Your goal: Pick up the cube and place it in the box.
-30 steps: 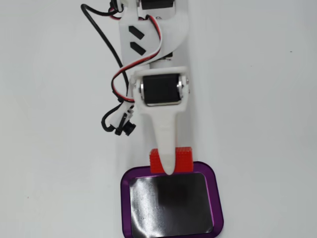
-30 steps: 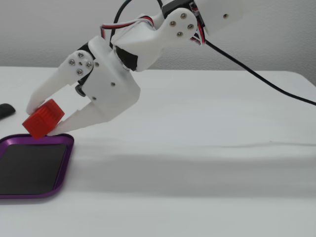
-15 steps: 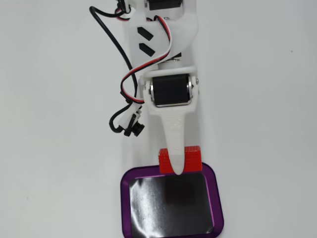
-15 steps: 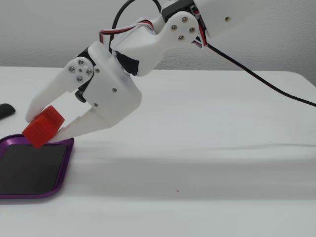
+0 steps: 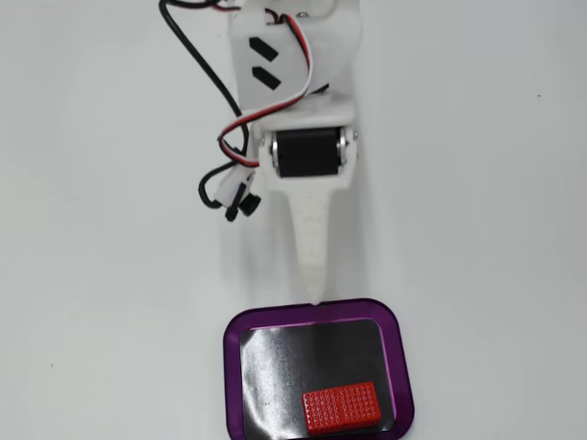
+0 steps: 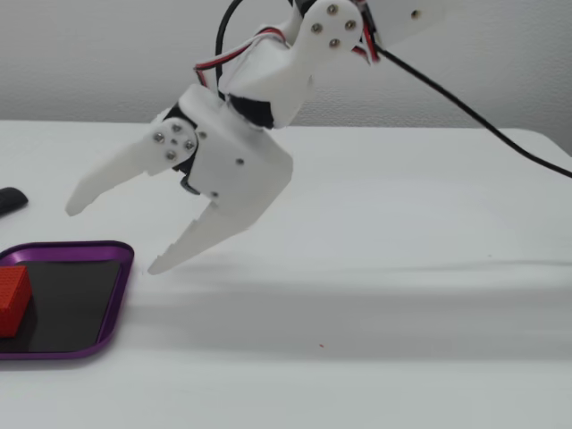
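This looks like a hobby or lab robotics bench rather than a lived-in room. A plain white table [image 6: 384, 295] fills both fixed views, backed by a bare pale wall [image 6: 107, 54] in a fixed view. On it sits 1 white 3D-printed arm [image 5: 298, 73] with an exposed black servo [image 5: 307, 151], visible screws and loose black, red and white wires [image 5: 229, 137]. No furniture or household clutter shows.

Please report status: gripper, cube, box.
Gripper open, empty, above table beside box. Cube lying inside box. Nothing in the way.
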`<state>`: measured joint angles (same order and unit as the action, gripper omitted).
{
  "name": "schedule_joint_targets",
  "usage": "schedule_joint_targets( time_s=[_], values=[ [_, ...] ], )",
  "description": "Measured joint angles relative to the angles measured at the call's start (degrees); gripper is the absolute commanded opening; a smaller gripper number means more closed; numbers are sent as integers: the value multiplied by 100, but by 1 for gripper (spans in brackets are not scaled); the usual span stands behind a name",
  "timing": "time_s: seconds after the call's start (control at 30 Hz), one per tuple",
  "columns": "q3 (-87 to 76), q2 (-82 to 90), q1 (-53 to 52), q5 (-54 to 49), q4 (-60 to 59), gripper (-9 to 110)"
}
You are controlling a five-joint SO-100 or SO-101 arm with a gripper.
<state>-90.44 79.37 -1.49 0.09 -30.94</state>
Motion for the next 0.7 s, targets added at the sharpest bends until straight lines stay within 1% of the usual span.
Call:
schedule_joint_targets(
  time_s=[0.13,0.3,0.43,0.7],
  values=[
    [-44,1055,-9,44,-993,26],
    [-923,2742,0,466,-2039,26],
    [-2092,4395,0,738,-2637,26],
    [-5124,8402,0,747,-2918,26]
  ],
)
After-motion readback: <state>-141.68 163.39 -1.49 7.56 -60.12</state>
